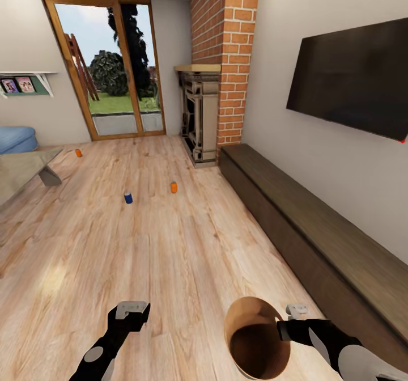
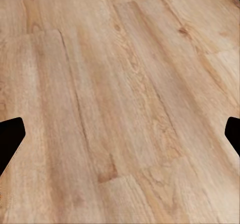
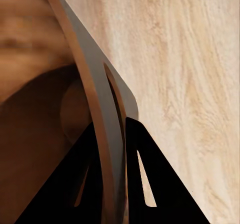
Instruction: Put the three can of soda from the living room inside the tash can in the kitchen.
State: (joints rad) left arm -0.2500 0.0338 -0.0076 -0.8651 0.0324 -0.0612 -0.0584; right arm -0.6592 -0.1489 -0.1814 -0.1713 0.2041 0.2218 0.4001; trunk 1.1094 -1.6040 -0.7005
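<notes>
On the living room floor (image 1: 170, 245), the right gripper (image 1: 281, 329) pinches the trash can's (image 1: 249, 341) rim, carrying it toward the blue soda can (image 1: 128, 198) and two orange soda cans (image 1: 174, 187); left gripper (image 1: 131, 310) hangs wide, free to pick.

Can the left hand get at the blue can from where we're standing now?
Probably not yet. The left hand hangs open and empty near the robot, while the blue can stands well ahead on the wood floor. Nothing blocks the way; the base likely has to roll closer first.

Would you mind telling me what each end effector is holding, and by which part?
Right end effector pinches the tash can by its rim wall; left end effector is open, holding nothing.
</notes>
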